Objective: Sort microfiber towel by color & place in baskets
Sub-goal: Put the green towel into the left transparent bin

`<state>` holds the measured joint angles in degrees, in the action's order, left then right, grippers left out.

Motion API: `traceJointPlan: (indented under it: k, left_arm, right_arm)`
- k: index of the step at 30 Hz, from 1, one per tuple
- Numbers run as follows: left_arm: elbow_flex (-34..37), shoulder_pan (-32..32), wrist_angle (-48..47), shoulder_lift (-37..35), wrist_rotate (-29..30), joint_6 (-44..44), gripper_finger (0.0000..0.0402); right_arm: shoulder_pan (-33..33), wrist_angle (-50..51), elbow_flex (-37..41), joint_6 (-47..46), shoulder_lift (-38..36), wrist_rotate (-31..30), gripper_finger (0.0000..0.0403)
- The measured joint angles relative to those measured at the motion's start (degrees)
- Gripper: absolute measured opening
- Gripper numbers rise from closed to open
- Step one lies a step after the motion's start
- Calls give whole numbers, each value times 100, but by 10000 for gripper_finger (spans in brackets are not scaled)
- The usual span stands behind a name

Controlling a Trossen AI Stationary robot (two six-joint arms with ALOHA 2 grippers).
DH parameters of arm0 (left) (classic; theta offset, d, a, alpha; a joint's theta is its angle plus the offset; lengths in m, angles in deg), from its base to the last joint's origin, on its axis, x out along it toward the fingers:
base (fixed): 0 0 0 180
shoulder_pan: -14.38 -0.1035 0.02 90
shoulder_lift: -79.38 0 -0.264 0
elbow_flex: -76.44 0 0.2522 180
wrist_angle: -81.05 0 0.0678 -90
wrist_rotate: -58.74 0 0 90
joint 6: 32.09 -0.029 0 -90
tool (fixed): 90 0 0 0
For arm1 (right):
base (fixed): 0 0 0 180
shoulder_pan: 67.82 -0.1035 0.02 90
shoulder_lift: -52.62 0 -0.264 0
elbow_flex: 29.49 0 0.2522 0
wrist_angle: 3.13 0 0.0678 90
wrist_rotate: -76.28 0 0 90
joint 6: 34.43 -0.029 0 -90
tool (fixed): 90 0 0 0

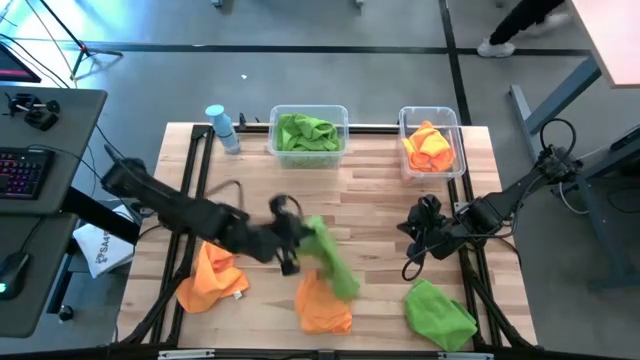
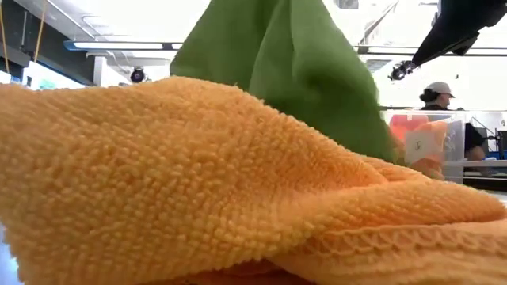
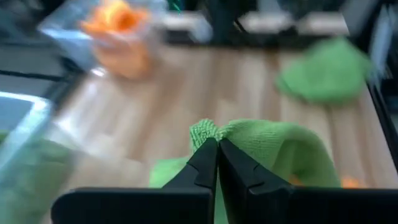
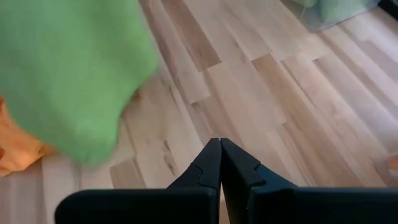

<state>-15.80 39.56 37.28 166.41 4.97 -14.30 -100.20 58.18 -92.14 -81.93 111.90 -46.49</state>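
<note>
My left gripper [image 1: 300, 235] is shut on a green towel [image 1: 330, 260] above the table's middle front. The towel hangs over an orange towel [image 1: 322, 305] that fills the low view [image 2: 158, 182]. A second orange towel [image 1: 212, 275] lies at the front left and a second green one [image 1: 440, 312] at the front right. At the far edge, the wider basket [image 1: 308, 112] holds green towels and the narrower basket [image 1: 432, 112] holds orange ones. My right gripper [image 4: 219, 146] is shut and holds nothing, above the table's right side. My left gripper pinches a bunched fold [image 3: 208, 129] at the green towel's top between its two fingers; how many layers I cannot tell. The fingers slant down from the table's left. The towel hangs slack below them [image 2: 293, 63]; its lower end is hidden behind the orange towel.
A light-blue bottle [image 1: 222, 128] stands at the far left, beside the wider basket. Bare wood [image 1: 380, 200] lies between the grippers and the baskets. A person in a cap [image 2: 440, 95] shows beyond the table in the low view.
</note>
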Motion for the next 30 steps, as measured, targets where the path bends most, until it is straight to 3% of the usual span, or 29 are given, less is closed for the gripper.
traceJointPlan:
  k: [9,23,30]
  left_arm:
    - [0,-826,561,-1029,1090,-375,0]
    - [-407,-3193,1656,-1126,932,-2001,0]
    - [-555,-4141,1757,-1051,521,-1470,0]
  right_arm:
    - [0,-20,0,-25,0,-373,0]
    - [4,-16,0,-647,0,-1194,0]
    - [175,6,0,-860,0,-1469,0]
